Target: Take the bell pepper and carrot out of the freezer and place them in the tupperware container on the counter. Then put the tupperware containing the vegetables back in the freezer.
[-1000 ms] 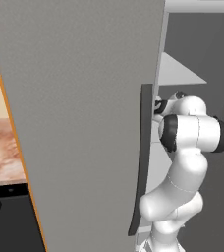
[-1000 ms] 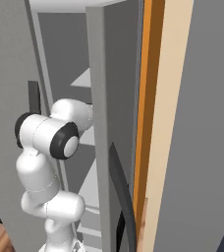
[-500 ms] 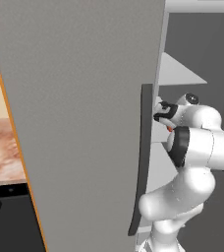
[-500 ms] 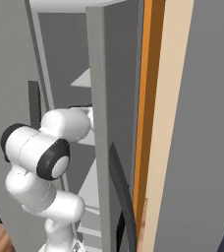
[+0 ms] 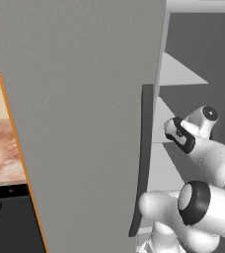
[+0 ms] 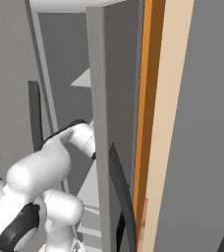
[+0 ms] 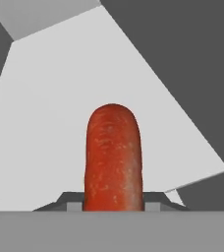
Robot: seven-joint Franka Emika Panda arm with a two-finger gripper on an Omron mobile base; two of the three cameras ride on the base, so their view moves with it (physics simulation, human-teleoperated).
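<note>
In the hand view the carrot [image 7: 113, 152], an orange-red rounded stick, stands up between my finger tips. My gripper [image 7: 114, 203] is shut on its lower end. Behind it lies a pale grey shelf [image 7: 60, 98] of the freezer, with dark walls around. In the left base view my arm reaches past the freezer's open grey door [image 5: 85, 123] and its dark curved handle [image 5: 143, 163] into the compartment. The bell pepper and the tupperware container are out of view.
The open door stands close on the arm's left. On the right, another door edge [image 6: 97, 98] with a dark handle [image 6: 121, 192] and an orange cabinet side [image 6: 148, 98]. The marbled counter [image 5: 3, 148] lies far left, over a black appliance front [image 5: 6, 217].
The arm's elbow has dropped lower and swung outward while the hand draws back out of the freezer. The grip has not changed.
</note>
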